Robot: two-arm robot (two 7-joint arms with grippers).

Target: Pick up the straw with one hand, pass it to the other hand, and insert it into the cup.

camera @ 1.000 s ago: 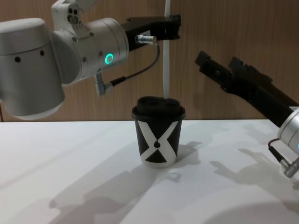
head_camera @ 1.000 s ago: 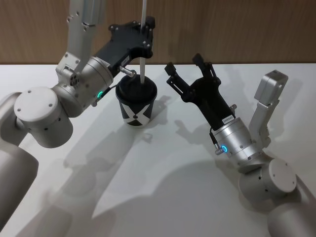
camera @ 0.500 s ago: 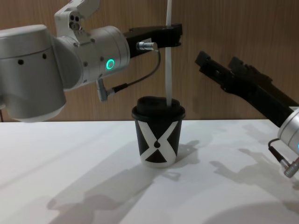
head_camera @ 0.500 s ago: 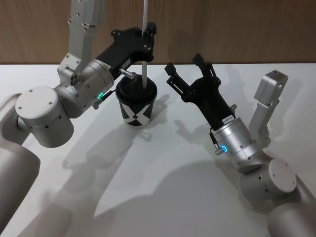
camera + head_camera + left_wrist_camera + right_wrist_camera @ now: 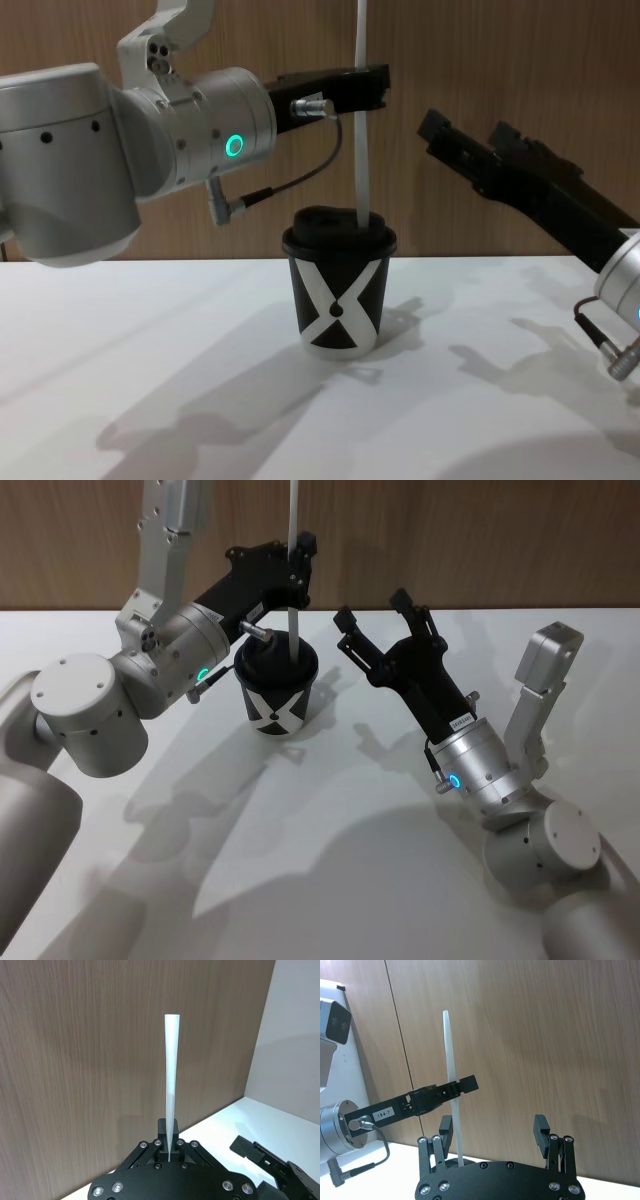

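On the white table point(image 5: 330, 880), just ahead of me and a little to my left, I see the cup point(image 5: 276, 692) standing upright, its white X facing the chest camera and its black domed lid on. Above it I have the left gripper point(image 5: 297, 560) reaching in from the left side, fingers pinched tight on the straw point(image 5: 292, 600). I read the straw as upright, its lower end meeting the lid near the far right part of the dome in the chest view; I cannot tell how deep it goes, or whether it has passed through the lid at all. Its upper end runs past the top of the head and chest views, while the left wrist view shows it rising straight out from between the closed fingertips against the wood-panelled wall point(image 5: 75, 1060). My right gripper point(image 5: 376, 620) hangs in the air to the right of the cup, well apart from it, fingers spread wide with nothing between them. From the right wrist view I see those two fingers parted, with the straw and the left gripper beyond them.
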